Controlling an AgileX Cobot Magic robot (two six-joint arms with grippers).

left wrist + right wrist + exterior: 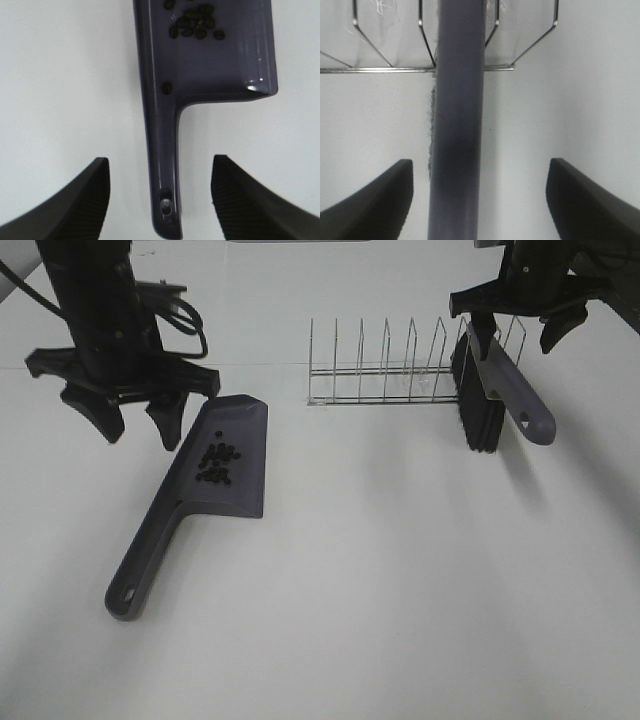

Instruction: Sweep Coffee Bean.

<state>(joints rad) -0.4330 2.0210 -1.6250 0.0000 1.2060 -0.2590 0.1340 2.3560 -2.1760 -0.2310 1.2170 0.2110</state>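
White tabletop (400, 590), bare and matte, wire rack (385, 375) at the far side. Coffee beans (217, 462) already lying clustered in the pan of the grey dustpan (215, 475); one stray bean near the handle root in the left wrist view (167, 88). Tiny, hard, light and round-edged: likely to roll or bounce off at any tilt or jolt, impossible to pinch singly, better moved with the pan kept level. Dustpan stiff moulded plastic, probably light and slick; best hold looks to be the long handle (162, 165), across its narrow width. Brush (485, 390) leaning against the rack's end, bristles down, stiff handle, soft bristles.

Left gripper (135, 425) part open, empty, hovering over the dustpan handle, jaws straddling it without touching. Right gripper (480, 200) likewise part open, holding nothing, brush handle between the jaws, clear of both.
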